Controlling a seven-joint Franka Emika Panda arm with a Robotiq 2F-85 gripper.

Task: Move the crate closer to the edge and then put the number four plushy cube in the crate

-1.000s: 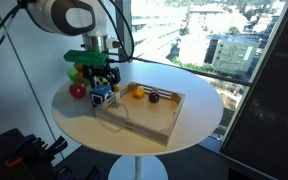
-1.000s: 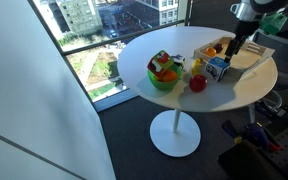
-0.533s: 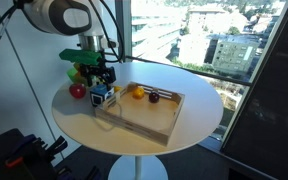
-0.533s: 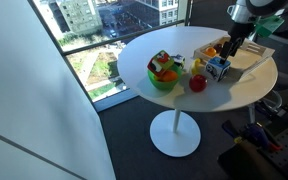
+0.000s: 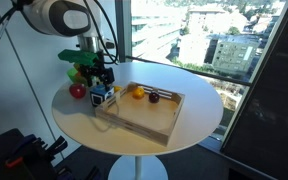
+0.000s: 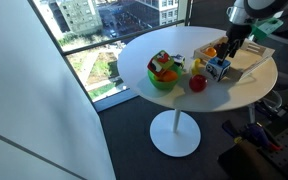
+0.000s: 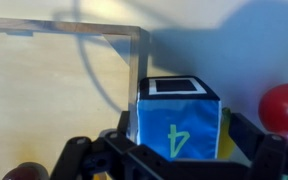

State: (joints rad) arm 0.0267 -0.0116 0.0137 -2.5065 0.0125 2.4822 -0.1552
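Since a second ago the black gripper [image 5: 100, 81] slid a little away from the flat wooden crate [image 5: 149, 116], wide open over the soft blue cube [image 7: 179, 125] marked "4" beside the crate's corner.

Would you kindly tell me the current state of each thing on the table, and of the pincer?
number four cube: upright on the table, outside the crate's corner.
pincer: open, straddling the cube.
crate: open-topped, holding an orange and a dark fruit.
green bowl: upright, full.
red apple: resting on the table beside the cube.
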